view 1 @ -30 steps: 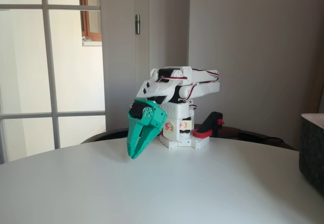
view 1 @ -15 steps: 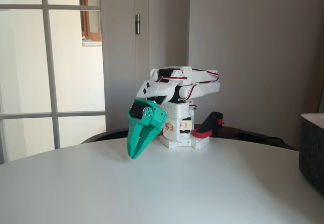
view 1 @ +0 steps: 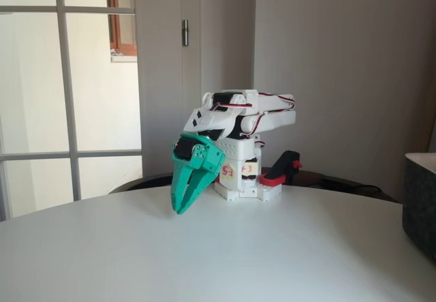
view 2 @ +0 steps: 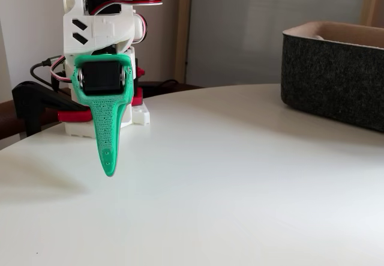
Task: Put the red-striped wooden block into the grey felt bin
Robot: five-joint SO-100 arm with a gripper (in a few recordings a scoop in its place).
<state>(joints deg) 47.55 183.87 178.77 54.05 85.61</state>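
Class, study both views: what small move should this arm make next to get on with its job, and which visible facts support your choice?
Probably raise and unfold the arm a little and open the jaws. The gripper hangs tip-down just above the table, close to the base, fingers together with nothing between them. The grey felt bin stands well apart, at the right in both fixed views.

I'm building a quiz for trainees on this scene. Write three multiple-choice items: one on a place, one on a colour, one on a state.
1. In a fixed view, where is the grey felt bin?
A. right edge of the table
B. under the hand
C. behind the arm's base

2. What colour is the hand?
A. red
B. green
C. black

3. What is the hand holding?
A. a block
B. a cable
C. nothing

Answers:
A, the bin sits at the right side.
B, its fingers are green.
C, the fingers point down together above bare table.
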